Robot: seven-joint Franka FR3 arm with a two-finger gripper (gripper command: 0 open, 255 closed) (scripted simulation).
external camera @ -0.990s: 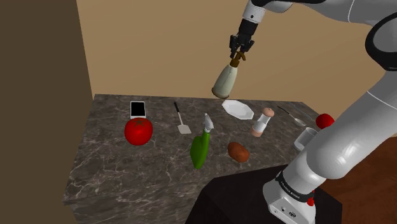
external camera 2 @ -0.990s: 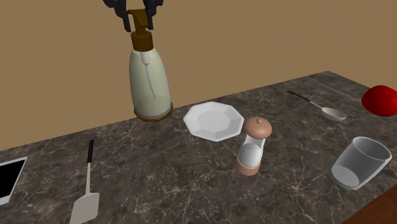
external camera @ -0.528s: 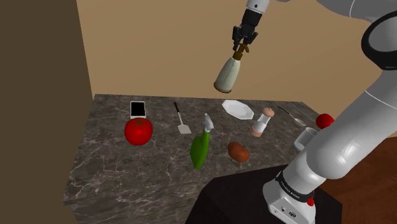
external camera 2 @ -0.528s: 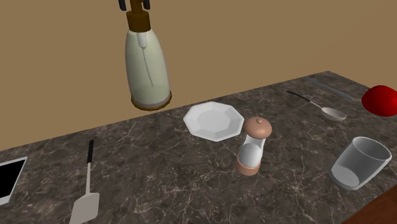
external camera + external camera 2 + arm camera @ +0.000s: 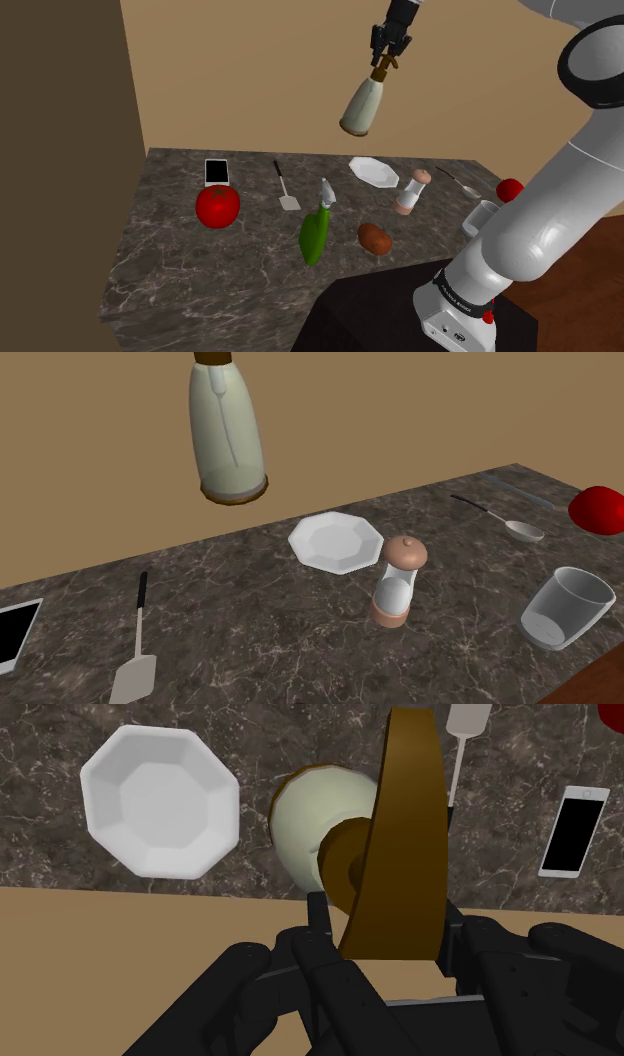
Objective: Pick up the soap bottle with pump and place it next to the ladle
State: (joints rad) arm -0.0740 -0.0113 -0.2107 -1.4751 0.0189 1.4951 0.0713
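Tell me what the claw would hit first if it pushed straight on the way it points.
The claw points down, shut on the soap bottle, which leads. Beyond it, probably the countertop near the wall, beside the white plate.

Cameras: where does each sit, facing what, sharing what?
Shoulder view: beside and behind the stand, looking down over the marbled counter; white arm and pincer hold the soap bottle aloft.
Second exterior view: low by the counter, facing the tan wall past plate and ladle; bottle hangs at top.
Wrist view: on the hand, looking down the bottle at the counter; black fingers clasp its pump.
Shared: bottle and plate, all three.
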